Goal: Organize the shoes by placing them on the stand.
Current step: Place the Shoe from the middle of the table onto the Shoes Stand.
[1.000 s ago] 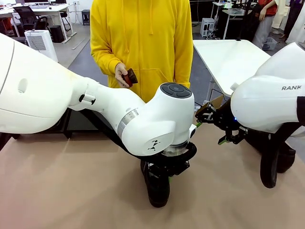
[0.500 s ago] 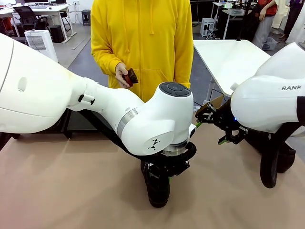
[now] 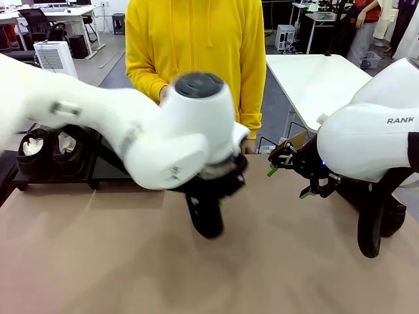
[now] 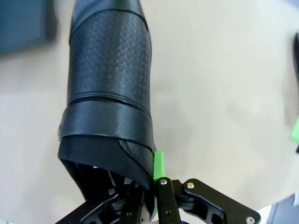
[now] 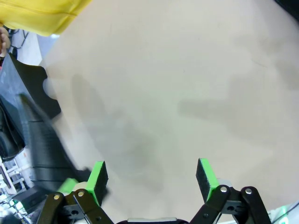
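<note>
Front view faces across table (image 3: 98,261); wrist views look down close.

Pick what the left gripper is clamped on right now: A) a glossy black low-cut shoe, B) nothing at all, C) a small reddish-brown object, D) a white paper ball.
A: in the left wrist view the left gripper is shut on the heel rim of the glossy black low-cut shoe, whose perforated upper stretches away from the fingers, and the front view shows that shoe hanging under the left arm above the table.

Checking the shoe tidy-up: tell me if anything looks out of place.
One black shoe lies under the right arm at the table's right side, not on the stand, where two stuffed shoes sit.
</note>
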Controlling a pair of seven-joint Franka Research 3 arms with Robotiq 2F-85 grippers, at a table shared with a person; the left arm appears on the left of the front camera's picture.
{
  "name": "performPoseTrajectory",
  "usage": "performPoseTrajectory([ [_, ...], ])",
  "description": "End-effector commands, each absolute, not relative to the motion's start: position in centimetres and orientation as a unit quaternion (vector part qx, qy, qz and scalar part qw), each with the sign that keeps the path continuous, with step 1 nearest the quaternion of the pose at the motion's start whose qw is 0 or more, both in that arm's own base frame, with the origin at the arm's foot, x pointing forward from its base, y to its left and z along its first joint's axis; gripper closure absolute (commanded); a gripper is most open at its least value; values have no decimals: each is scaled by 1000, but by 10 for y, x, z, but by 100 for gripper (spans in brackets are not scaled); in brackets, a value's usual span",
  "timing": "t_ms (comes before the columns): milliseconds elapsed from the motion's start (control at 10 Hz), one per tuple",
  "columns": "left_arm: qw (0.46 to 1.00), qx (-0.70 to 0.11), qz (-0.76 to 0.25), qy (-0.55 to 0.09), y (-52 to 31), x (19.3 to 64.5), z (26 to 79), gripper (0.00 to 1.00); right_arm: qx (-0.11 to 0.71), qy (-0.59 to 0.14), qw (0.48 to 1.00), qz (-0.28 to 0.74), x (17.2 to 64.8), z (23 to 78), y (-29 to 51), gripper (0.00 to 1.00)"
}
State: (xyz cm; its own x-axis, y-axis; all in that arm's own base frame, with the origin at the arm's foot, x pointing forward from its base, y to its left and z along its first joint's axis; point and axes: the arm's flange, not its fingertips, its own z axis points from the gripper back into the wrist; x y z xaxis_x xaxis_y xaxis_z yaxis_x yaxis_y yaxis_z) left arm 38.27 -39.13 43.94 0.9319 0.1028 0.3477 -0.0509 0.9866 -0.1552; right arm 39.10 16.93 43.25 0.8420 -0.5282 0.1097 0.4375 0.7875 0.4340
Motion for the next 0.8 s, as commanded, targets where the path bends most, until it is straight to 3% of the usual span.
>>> performPoseTrajectory([
  [0,970,-26,12,-241,-342,408,435,100,208,-110,940,-247,393,433,166,0],
  [400,945,58,40,-319,-267,506,429,100,208,-110,940,-247,393,433,166,0],
  [700,934,97,-6,-344,-242,538,444,100,208,-110,940,-247,393,433,166,0],
])
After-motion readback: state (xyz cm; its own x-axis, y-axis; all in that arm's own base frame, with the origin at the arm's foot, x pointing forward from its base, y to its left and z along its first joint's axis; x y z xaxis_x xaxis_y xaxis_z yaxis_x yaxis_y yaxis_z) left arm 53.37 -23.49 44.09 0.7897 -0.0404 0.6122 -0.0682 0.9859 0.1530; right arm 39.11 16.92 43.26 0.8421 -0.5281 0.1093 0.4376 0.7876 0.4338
